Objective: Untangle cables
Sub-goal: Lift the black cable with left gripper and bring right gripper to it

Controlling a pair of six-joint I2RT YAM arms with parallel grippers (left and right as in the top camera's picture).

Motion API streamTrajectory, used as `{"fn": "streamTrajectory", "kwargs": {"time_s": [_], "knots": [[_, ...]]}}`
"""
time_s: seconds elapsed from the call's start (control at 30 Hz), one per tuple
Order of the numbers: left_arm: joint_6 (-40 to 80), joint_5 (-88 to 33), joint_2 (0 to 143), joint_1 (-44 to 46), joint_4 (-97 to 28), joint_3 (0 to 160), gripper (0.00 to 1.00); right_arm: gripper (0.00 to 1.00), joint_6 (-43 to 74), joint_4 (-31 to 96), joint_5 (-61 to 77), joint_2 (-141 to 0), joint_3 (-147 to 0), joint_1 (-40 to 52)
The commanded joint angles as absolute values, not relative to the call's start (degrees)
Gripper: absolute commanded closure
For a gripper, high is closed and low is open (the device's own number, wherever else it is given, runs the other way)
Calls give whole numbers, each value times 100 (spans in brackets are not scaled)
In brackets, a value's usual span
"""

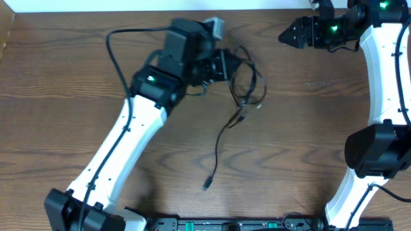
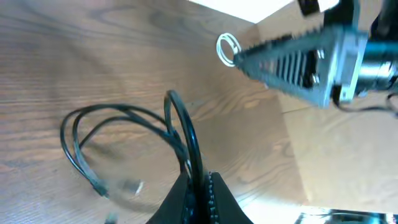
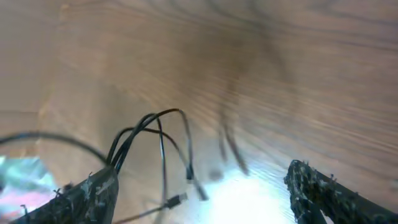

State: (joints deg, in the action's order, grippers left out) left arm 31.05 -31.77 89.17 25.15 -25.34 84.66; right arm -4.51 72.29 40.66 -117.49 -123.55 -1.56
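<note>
A tangle of black cables (image 1: 247, 83) hangs from my left gripper above the table's middle back, and one tail runs down to a plug (image 1: 209, 184). My left gripper (image 1: 232, 64) is shut on a black cable at the tangle's left edge. In the left wrist view that cable (image 2: 186, 134) runs up from between the closed fingers (image 2: 200, 199) and loops off to the left. A small white cable loop (image 2: 227, 48) shows by the tip of my right gripper (image 2: 249, 59); I cannot tell whether they touch. The right gripper (image 1: 282, 37) is open to the tangle's right. Between its spread fingers (image 3: 202, 173) I see only table, black cables (image 3: 149, 127) and a plug (image 3: 177, 200).
The left arm's own thick black wire (image 1: 115, 45) arcs over the table at the back left. A black rail (image 1: 225, 224) runs along the front edge. The right arm's base (image 1: 376, 151) stands at the right. A pale board (image 2: 348, 155) lies beyond the table's edge.
</note>
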Motion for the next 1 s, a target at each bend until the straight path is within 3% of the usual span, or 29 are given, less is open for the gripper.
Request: {"fn": "streamTrajectory", "kwargs": {"time_s": [0.0,0.17,0.43,0.63,0.97], "knots": [[3330,-4147,8906,1992,-2366,8447,93,18,-1009,7463,4906,-11736,-12328,-102],[3673,-4939,8906,1765,-2062,8447,93,15,-1540,7629,5013,-11736,-12302,274],[4434,-5553,8906,1476,-2043,8447,93,25,-2307,7566,5011,-11736,-11994,1076],[4495,-6383,8906,1127,-2045,8447,93,27,-2825,7885,5011,-11736,-11719,1131],[5236,-6495,8906,1090,-1756,8447,93,27,-2993,7977,4851,-11736,-11601,1146]]}}
